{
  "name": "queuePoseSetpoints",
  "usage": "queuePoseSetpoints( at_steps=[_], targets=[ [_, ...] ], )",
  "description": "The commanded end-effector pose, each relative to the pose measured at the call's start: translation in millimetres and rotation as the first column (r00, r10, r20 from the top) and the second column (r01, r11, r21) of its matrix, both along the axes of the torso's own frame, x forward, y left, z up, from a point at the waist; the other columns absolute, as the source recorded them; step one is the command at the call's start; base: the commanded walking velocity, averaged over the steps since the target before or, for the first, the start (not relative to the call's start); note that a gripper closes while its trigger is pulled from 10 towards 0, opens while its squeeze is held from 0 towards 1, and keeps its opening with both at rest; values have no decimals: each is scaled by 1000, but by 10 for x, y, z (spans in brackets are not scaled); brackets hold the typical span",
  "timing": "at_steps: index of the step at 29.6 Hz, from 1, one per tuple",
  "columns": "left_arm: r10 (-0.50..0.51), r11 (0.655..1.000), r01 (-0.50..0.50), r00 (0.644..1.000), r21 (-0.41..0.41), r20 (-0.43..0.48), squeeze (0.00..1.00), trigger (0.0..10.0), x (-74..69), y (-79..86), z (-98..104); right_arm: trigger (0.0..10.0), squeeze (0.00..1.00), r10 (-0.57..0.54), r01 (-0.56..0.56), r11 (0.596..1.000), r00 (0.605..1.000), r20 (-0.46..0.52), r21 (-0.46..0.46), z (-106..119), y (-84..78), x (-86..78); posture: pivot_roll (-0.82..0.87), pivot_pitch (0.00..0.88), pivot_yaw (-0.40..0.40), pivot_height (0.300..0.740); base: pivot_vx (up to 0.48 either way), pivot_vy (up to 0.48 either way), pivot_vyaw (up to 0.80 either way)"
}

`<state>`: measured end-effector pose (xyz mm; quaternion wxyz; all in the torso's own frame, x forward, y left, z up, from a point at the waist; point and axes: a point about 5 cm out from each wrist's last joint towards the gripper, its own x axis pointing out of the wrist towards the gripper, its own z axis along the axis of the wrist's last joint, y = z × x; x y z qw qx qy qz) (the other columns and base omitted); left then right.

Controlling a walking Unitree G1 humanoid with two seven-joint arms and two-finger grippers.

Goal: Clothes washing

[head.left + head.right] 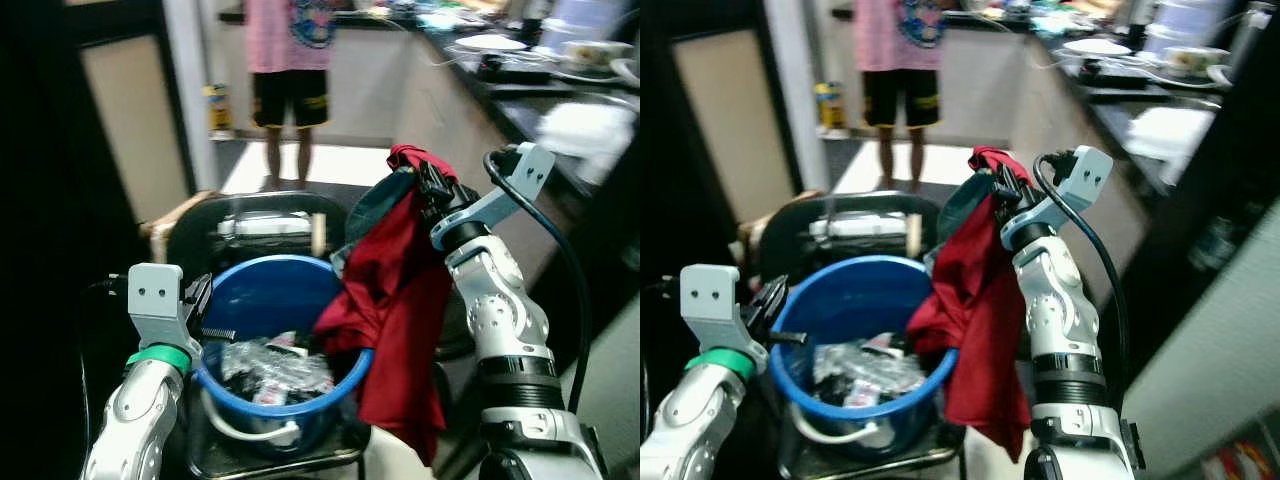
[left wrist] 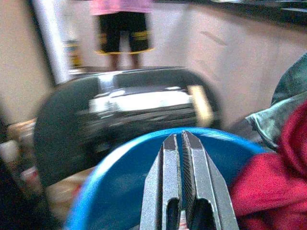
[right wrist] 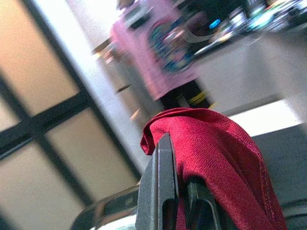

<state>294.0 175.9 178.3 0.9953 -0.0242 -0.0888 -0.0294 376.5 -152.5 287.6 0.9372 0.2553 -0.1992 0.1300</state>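
A blue plastic bucket (image 1: 268, 300) sits on a dark chair right before me, with crumpled clear plastic packaging at its bottom. My right gripper (image 1: 432, 185) is raised above the bucket's right rim, shut on a red garment (image 1: 400, 300) that hangs down over the rim; a teal cloth (image 1: 375, 205) is bunched behind it. In the right wrist view the red garment (image 3: 216, 158) drapes over the fingers (image 3: 160, 182). My left gripper (image 2: 181, 143) is shut and empty at the bucket's left rim (image 2: 144, 148).
A person in a pink shirt and black shorts (image 1: 290, 60) stands a few steps ahead. A dark counter (image 1: 540, 80) with dishes runs along the right. A black chair back (image 1: 250, 225) rises behind the bucket; a dark door frame stands at left.
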Motion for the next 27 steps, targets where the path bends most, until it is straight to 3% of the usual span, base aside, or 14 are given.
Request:
queuePoseSetpoints(
  at_steps=[1, 6, 10, 16, 27],
  targets=[
    [-9, 1000, 9, 1000, -13, 6, 0, 10000, -7, -30, 37, 10000, 0, -27, 26, 999, 998, 59, 22, 160, -39, -11, 31, 0, 7, 740, 0, 0, -800],
    [-20, 1000, 20, 1000, -14, -3, 0, 10000, -5, -43, 39, 10000, 0, -52, 50, 998, 996, 69, 33, 200, -97, 6, 32, 0, 8, 740, 0, 0, -800],
    [-129, 992, 129, 992, -7, 4, 0, 10000, -32, -153, 61, 10000, 0, -34, 29, 997, 996, 81, 67, 250, -198, 35, 32, 0, 8, 740, 0, 0, -800],
    [-138, 990, 138, 990, -4, 4, 0, 10000, -35, -185, 59, 10000, 0, -80, 74, 994, 994, 79, 76, 264, -282, 48, 30, 0, 11, 740, 0, 0, -800],
    [-142, 990, 142, 990, 3, 5, 0, 10000, -28, -178, 80, 10000, 0, -117, 109, 991, 986, 115, 75, 395, -259, 96, 34, 0, 12, 740, 0, 0, -800]
  ],
)
